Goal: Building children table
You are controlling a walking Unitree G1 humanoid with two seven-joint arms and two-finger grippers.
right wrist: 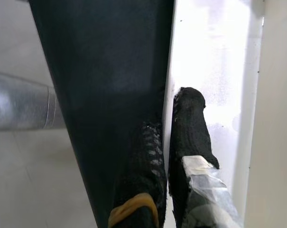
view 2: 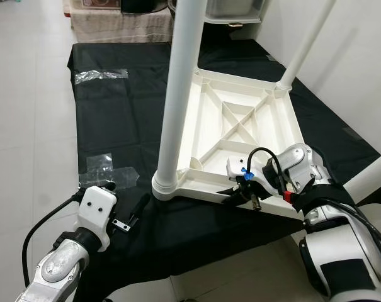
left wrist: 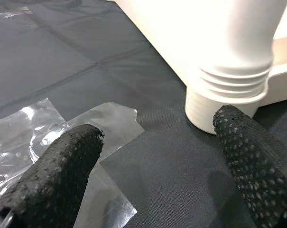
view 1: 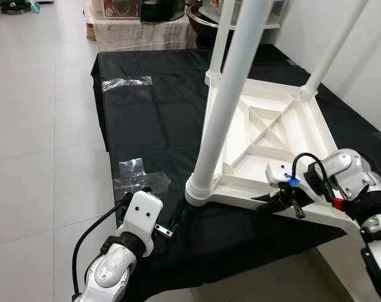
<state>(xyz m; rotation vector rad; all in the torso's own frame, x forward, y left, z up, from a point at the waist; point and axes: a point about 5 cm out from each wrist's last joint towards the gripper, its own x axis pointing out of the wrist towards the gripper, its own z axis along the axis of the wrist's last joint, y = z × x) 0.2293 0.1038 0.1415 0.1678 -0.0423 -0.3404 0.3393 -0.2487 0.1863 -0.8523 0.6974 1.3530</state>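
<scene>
The right gripper (right wrist: 169, 142) pinches the near rim of the upturned white table (view 1: 272, 135). At 9 o'clock, the left gripper (left wrist: 157, 156) is spread beside the nearest leg (view 1: 225, 100), over the black sheet (view 1: 149, 119).

From my seat, the near table leg (view 1: 231, 94) runs out of the top of both eye views, so I cannot see its far end, and the two farther legs (view 1: 332, 47) beyond it are cut off the same way. The right gripper (right wrist: 169, 137) is in plain view beside its own wrist housing where it meets the near rim of the upturned tabletop (view 1: 272, 129); in its wrist view one finger (right wrist: 190, 118) lies on the white rim, the other on the dark side of it. The left gripper (left wrist: 155, 156) sits below its white housing, near that leg's socket, fingertips in sight from the head. Clutter (view 1: 140, 12) beyond the black cloth (view 1: 152, 119) is cropped and unreadable.
</scene>
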